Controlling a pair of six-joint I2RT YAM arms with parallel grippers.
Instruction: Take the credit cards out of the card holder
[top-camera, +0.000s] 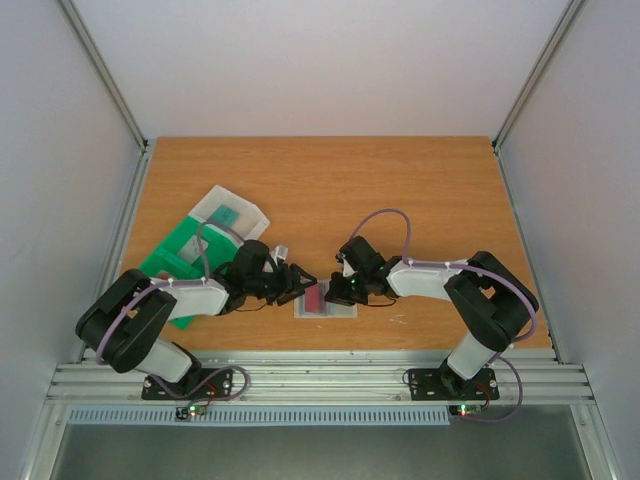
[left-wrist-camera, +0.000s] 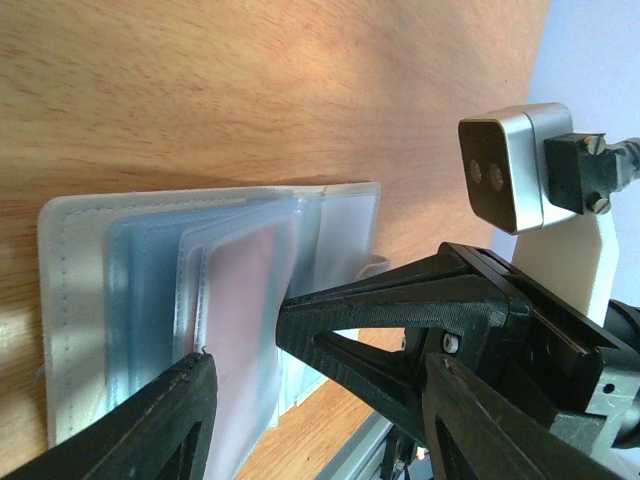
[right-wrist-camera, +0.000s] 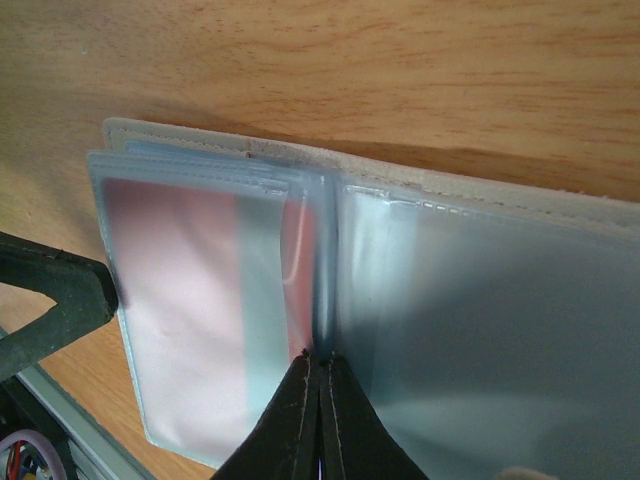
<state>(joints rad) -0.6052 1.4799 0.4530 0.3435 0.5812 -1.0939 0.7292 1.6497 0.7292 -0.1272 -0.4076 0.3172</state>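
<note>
Top external view: the card holder (top-camera: 327, 301) was laid open by the near edge of the table (top-camera: 300, 180), pressed at its fold by the clenched right hand (top-camera: 338, 292). The left hand (top-camera: 297, 284) was held open about the red card (top-camera: 314, 297), judged light, stiff and slick, best pinched at its outer edge.

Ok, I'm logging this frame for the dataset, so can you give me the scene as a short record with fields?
card holder: lying open on the table
red card: inside a clear sleeve
left end effector: open, fingertips at that sleeve's edge
right end effector: shut, tips at the holder's centre fold
green tray: on the left, partly hidden by the left arm
</note>
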